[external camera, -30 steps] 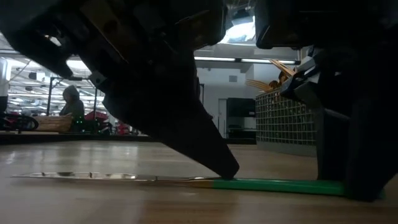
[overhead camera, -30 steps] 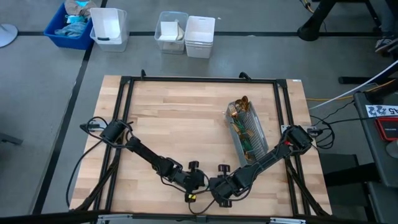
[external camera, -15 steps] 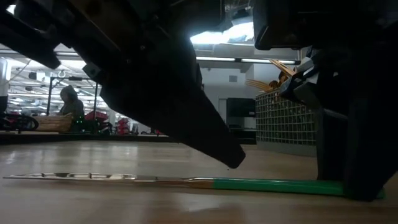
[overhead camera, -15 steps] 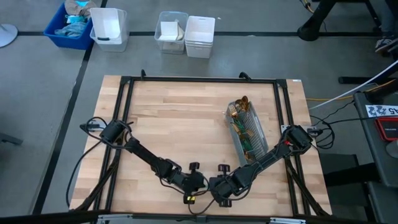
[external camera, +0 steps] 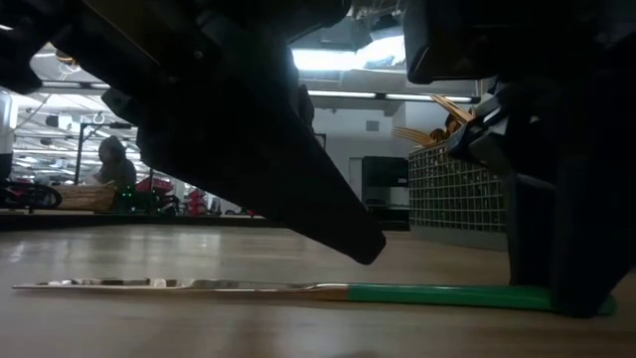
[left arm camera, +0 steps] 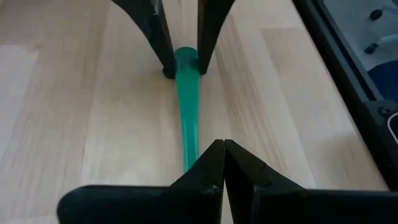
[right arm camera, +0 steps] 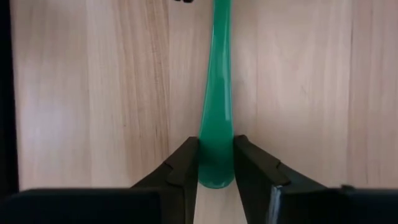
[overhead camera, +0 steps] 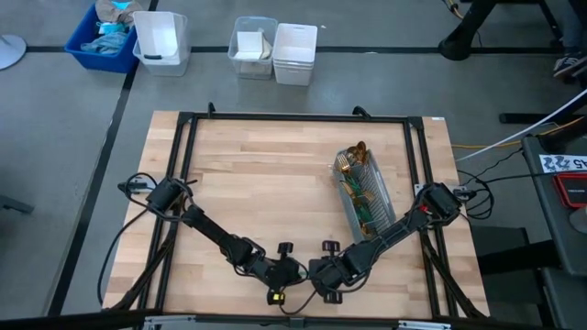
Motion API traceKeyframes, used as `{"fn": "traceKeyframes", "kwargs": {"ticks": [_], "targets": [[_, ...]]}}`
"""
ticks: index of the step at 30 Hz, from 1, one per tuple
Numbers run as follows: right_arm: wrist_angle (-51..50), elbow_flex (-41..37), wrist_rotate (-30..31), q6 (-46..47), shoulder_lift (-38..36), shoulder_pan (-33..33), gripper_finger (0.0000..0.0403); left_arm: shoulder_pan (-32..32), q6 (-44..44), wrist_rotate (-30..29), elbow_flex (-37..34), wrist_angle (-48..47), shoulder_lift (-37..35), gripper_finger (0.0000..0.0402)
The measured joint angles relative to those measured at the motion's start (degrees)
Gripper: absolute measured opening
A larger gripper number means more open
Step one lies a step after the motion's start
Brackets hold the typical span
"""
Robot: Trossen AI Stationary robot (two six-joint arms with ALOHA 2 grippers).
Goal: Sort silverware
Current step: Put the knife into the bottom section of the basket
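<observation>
Two slim dark jointed arms, black cables looping off their bases. Left gripper (left arm camera: 219, 163): matte black, wedge-shaped fingers tapering to points. Right gripper (right arm camera: 216, 163): same black, angular fingers. Small yellow marking at left wrist.

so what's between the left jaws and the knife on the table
Nothing: in the low view the left gripper hangs just above the knife with only air between. The right gripper clamps the knife's green handle end.

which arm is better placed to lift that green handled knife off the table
Right. The right gripper already straddles the end of the knife handle, one finger on each side, with the knife flat on the table. The left gripper is shut and raised above the handle's blade end.
</observation>
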Motion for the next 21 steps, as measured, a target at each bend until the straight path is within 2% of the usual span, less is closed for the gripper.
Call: {"fn": "traceKeyframes", "kwargs": {"ticks": [10,21], "targets": [[0.10,0.07,-5.27,0.01,-0.15,-1.95,0.0094,0.02,0.11,-0.04,0.02,-0.12,-0.02,0.0003],[0.24,0.11,-8.02,0.09,-0.20,-2.29,0.0094,0.07,2.62,-0.11,0.04,-0.42,-0.07,0.0003]]}}
